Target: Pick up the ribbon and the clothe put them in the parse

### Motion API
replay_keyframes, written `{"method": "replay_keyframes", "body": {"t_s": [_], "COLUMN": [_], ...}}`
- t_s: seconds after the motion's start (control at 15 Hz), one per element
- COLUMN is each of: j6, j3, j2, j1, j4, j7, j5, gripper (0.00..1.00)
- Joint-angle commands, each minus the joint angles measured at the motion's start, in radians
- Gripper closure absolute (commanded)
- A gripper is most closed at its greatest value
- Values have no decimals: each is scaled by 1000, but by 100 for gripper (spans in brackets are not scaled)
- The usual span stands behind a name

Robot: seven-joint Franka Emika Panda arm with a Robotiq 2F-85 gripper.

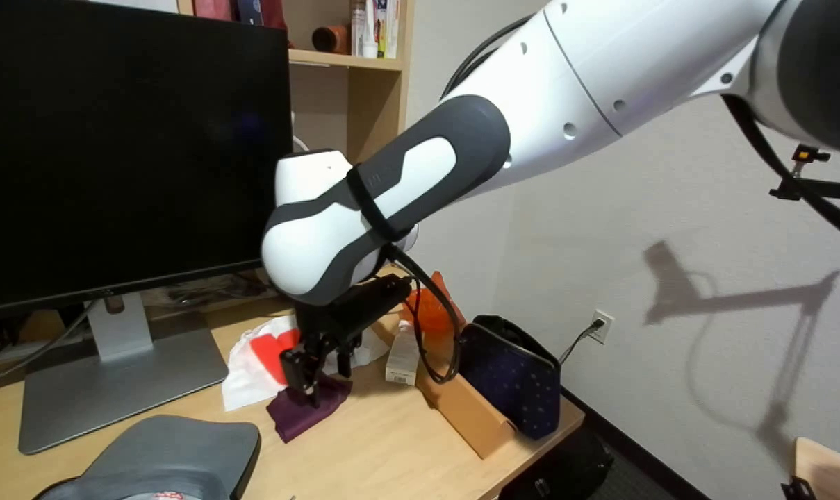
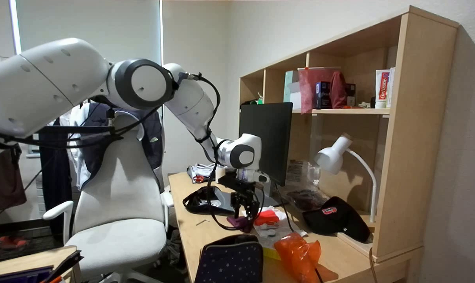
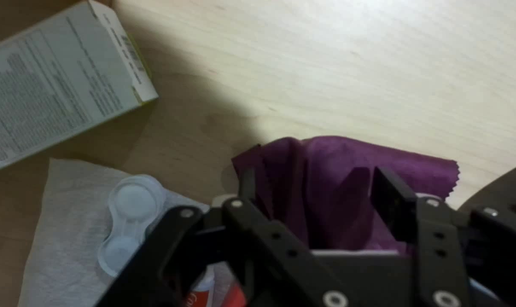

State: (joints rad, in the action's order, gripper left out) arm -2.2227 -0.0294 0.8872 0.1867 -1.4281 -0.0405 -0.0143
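A light wooden desk (image 1: 364, 458) is flanked by a pale wall (image 1: 572, 236) and topped by a wooden shelf unit (image 2: 426, 137). In the wrist view the fingers (image 3: 393, 200) are spread wide, pointed down over the desk. The cloth (image 3: 330, 179), a creased piece of dark purple fabric, is laid on the desk just below and is seen partly between them; whether it is touched by either tip cannot be told. The navy, star-dotted purse (image 1: 510, 378) is placed well apart from the fingers, near the desk's edge, and is shown in both exterior views. Beside it, on the side nearer the fingers, a tan box (image 1: 472, 417) is set.

In the wrist view, a white carton (image 3: 70, 81) is seen above and to the left of the fingers. On their left, a pale tissue (image 3: 61, 238) is spread, and a contact lens case (image 3: 138, 200) is laid on it. In an exterior view, a bright red item (image 1: 270, 354) is seen just left of the fingers, and a large dark monitor (image 1: 128, 153) farther left. To their right, in an exterior view, a black cap (image 2: 333, 220) with a red mark is seen.
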Motion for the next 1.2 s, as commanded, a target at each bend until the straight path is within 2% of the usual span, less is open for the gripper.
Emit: {"method": "replay_keyframes", "body": {"t_s": [0.0, 0.27, 0.4, 0.6, 0.87, 1.13], "j6": [-3, 4, 3, 5, 18, 17], "j3": [-12, -12, -12, -13, -18, -21], "j2": [5, 5, 0, -12, -83, -219], "j1": [-12, -12, -14, -19, -33, -42], "j4": [6, 7, 2, -7, -70, -212], "j7": [23, 21, 18, 16, 17, -1], "j5": [-20, -18, -16, -10, 2, 9], "gripper": [60, 86, 93, 97, 92, 92]}}
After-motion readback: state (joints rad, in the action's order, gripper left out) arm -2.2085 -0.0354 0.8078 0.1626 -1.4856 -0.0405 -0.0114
